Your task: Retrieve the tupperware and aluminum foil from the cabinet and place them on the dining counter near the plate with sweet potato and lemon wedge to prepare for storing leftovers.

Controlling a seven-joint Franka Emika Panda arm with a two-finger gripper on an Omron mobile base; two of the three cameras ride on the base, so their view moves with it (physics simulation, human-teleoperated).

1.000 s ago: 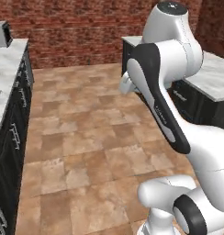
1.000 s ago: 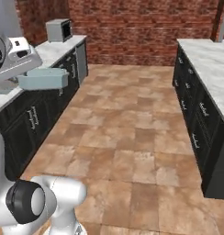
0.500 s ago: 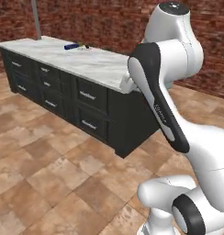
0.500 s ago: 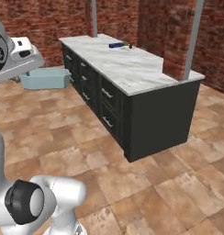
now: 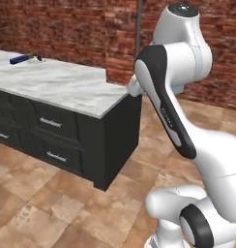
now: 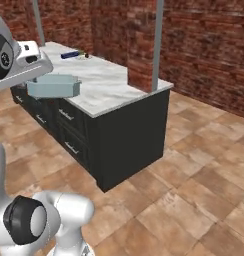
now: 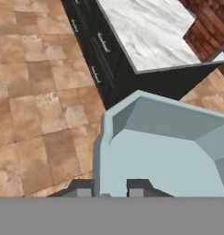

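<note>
At left of the right base view, the gripper (image 6: 41, 80) is clenched on the rim of the pale blue tupperware (image 6: 53, 85), held above the floor; centre, the marble dining counter (image 6: 111, 82); risk: a thin rim grip may slip while driving.

Marble counter (image 5: 66, 87): blue item (image 5: 18, 59) at far end (identity unclear).

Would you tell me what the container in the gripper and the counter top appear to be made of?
The tupperware looks like matte pale blue-grey plastic: flat, even colour, no gloss or grain. The counter top looks like polished marble, white with grey veining, though it may be an imitation.
</note>
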